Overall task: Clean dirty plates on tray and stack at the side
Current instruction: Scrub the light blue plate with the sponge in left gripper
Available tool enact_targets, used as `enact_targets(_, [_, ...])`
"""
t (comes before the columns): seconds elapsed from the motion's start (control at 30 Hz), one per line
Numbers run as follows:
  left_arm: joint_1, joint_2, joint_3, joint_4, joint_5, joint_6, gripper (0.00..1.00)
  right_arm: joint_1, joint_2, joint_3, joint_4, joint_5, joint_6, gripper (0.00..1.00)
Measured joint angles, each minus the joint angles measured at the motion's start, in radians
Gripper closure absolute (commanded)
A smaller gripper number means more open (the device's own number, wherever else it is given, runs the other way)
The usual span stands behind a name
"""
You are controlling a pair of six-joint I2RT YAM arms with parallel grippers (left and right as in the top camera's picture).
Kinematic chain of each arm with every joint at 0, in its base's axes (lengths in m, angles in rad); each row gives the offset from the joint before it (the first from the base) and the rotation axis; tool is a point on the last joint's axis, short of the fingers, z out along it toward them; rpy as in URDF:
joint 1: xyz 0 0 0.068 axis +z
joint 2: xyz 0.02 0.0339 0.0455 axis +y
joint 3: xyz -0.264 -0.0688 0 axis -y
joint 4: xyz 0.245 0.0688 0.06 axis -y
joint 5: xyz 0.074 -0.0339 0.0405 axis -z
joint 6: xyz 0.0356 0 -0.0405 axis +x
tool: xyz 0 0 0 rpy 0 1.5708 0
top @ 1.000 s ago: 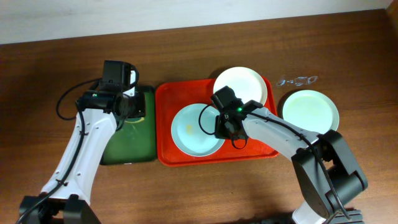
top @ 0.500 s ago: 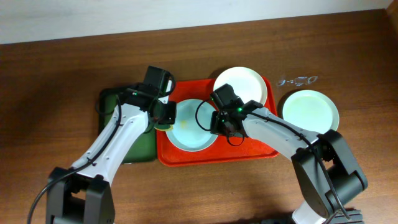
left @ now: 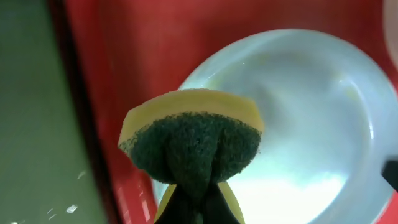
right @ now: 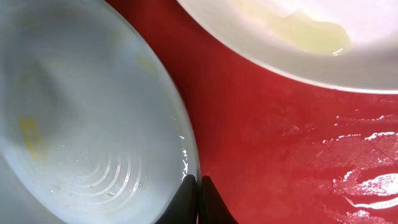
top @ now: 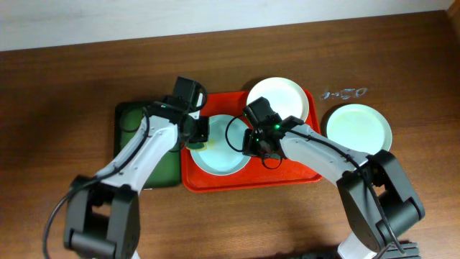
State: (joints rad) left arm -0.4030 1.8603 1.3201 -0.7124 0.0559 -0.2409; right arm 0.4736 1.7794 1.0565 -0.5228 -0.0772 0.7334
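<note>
Left gripper (left: 194,204), clamped on yellow-green sponge (left: 193,134), is moved over 9 o'clock rim of pale mint-blue round plate (left: 311,112); right gripper (right: 198,186) is clamped at 3 o'clock.

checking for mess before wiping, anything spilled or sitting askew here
The cream-white plate overhangs the far rim of the red tray instead of lying inside it. It carries a yellowish smear, and wet patches glisten on the tray floor nearby.
</note>
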Motion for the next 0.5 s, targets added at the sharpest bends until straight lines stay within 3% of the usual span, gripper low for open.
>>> enact_targets(0.33, [0.000,0.135,0.007,0.055,0.057,-0.007,1.00,0.000,0.000,0.000,0.000,-0.001,0.000,0.96])
enact_targets(0.5, [0.011,0.150,0.020,0.050,0.158,-0.010,1.00,0.000,0.000,0.000,0.000,0.000,0.000,0.96])
